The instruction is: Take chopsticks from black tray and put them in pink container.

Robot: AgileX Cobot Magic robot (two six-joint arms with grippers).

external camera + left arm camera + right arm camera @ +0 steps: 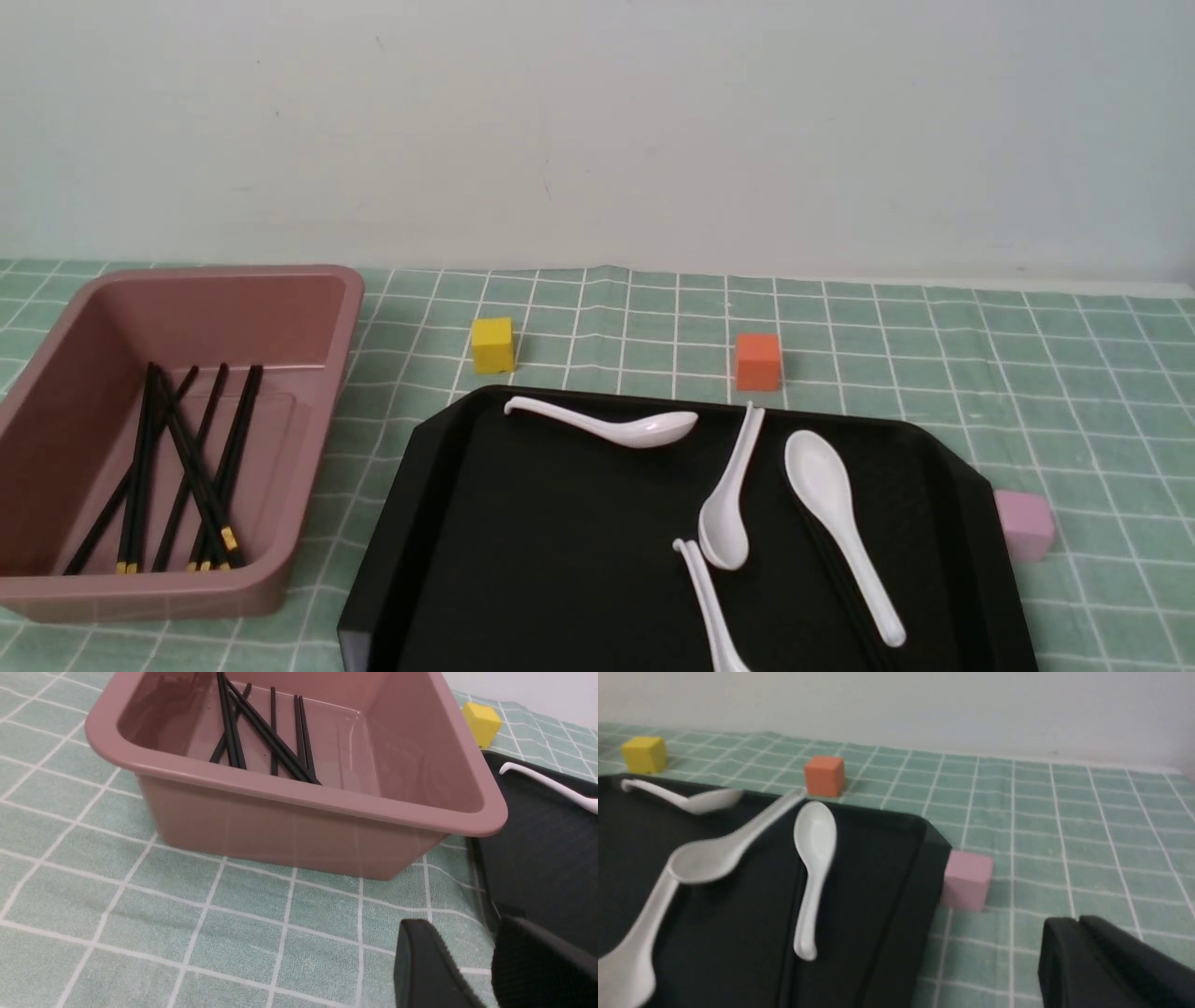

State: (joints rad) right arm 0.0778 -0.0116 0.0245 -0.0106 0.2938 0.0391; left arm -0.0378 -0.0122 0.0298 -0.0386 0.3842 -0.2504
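Several black chopsticks (198, 471) with gold-banded ends lie crossed inside the pink container (56, 373) at the left; the left wrist view shows these chopsticks (273, 737) behind the pink container's near rim (289, 795). The black tray (560, 541) fills the centre-right. Faint dark lines run under its rightmost spoon (840, 523); I cannot tell if they are chopsticks. My left gripper (465, 933) is open over the cloth, between container and tray (551, 858). My right gripper (1078, 924) is shut and empty, off the tray's (728, 933) right side. Neither gripper shows in the front view.
Three more white spoons (616, 427) (733, 504) (709, 607) lie on the tray. A yellow cube (492, 344) and an orange cube (757, 361) stand behind it. A pale pink cube (1024, 525) touches the tray's right edge. Green checked cloth covers the table.
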